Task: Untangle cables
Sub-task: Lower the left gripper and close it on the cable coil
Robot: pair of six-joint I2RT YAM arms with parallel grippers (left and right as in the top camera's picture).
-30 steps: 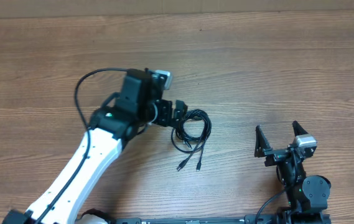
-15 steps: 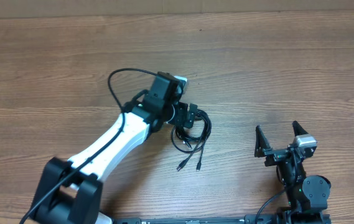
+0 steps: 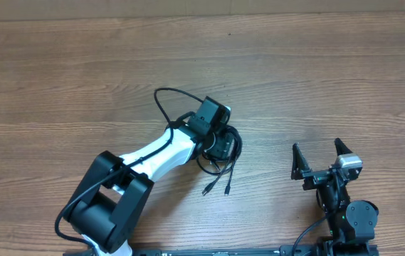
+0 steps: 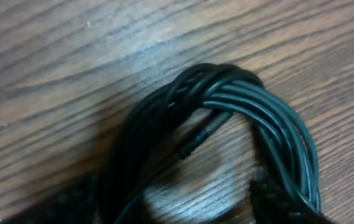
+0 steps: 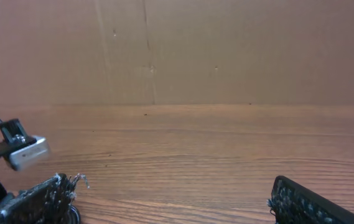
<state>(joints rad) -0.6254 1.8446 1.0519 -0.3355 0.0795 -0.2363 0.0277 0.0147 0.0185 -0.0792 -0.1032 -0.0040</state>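
Overhead: the left arm (image 3: 152,153) is reaching across the table (image 3: 316,71), with the left gripper (image 3: 223,145) sitting right on top of the cables (image 3: 213,169). The cables are lying as one black coiled bundle near table centre. Two plug ends (image 3: 225,190) are trailing out of the coil toward the robot side. The arm is covering the top of the coil here, so finger state isn't readable from this view.

The left wrist view is filling that gap. Both fingers (image 4: 276,199) are showing at the bottom corners, spread wide and straddling the coil rather than pinching it. The finger at frame right is touching or overlapping the outer strands; can't tell which. Several strands are crossing and bunching at the top of the loop, and one plug barrel (image 4: 195,137) is poking across the inside. That detail isn't resolving overhead.

The right gripper (image 3: 321,158) is sitting well apart from the cables, at the right near the robot-side edge, jaws spread and gripping nothing. The right wrist view is agreeing: its two fingers (image 5: 313,205) are sitting at opposite bottom corners with bare wood between them. It is also showing a brown cardboard wall (image 5: 226,50) behind the table, which overhead is catching only as a strip at the top edge.
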